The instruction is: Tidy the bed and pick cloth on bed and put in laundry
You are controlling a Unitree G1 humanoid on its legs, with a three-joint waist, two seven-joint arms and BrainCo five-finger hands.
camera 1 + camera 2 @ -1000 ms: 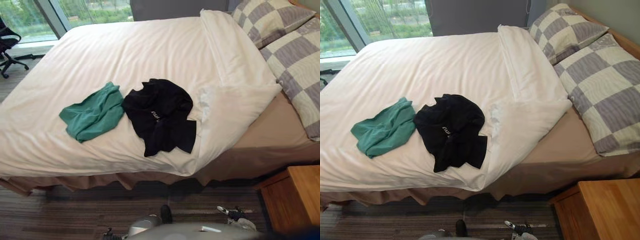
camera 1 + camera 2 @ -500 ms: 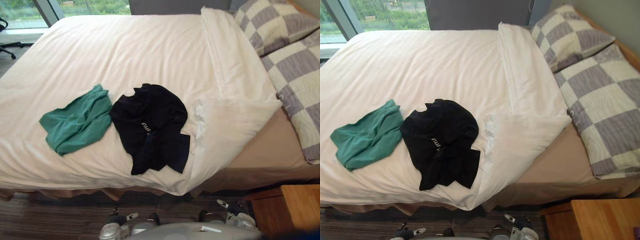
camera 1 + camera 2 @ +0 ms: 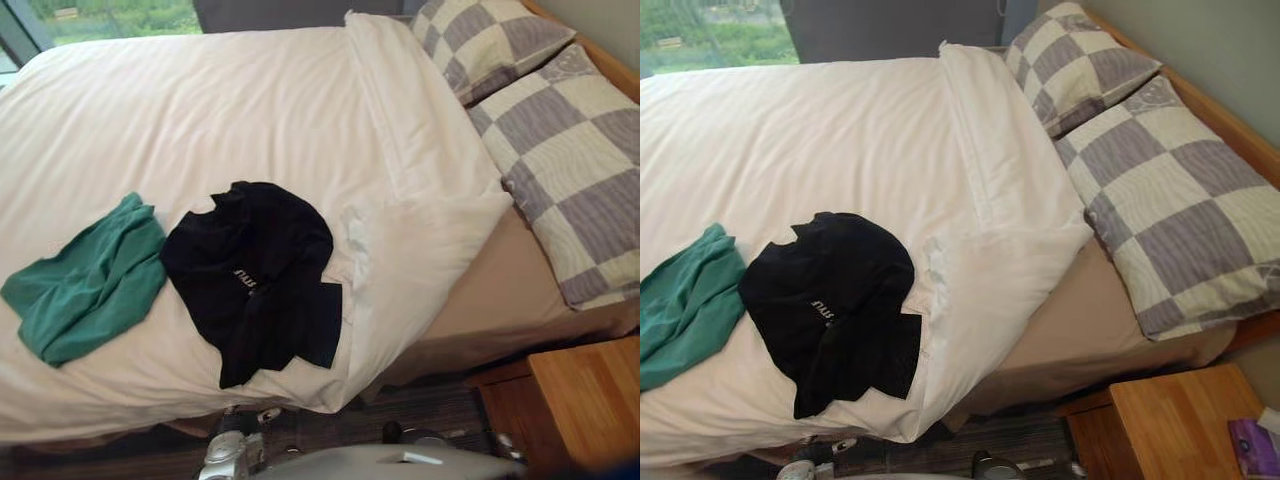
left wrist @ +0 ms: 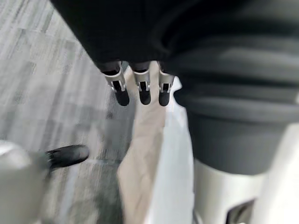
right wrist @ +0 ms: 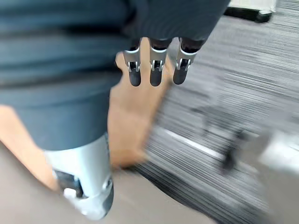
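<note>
a black t-shirt (image 3: 255, 280) lies on the white duvet (image 3: 200, 110) near its front edge. a green cloth (image 3: 85, 290) lies just beside it. the left hand (image 4: 141, 88) and right hand (image 5: 155, 70) hang over the carpet (image 5: 261, 60), fingers straight, holding nothing.

We counted two cloths: green cloth (image 3: 85, 290), black cloth (image 3: 250, 270) | two pillows: near pillow (image 3: 1170, 215), far pillow (image 3: 1075, 65) | one duvet (image 3: 220, 110) | one nightstand (image 3: 1175, 425)
</note>
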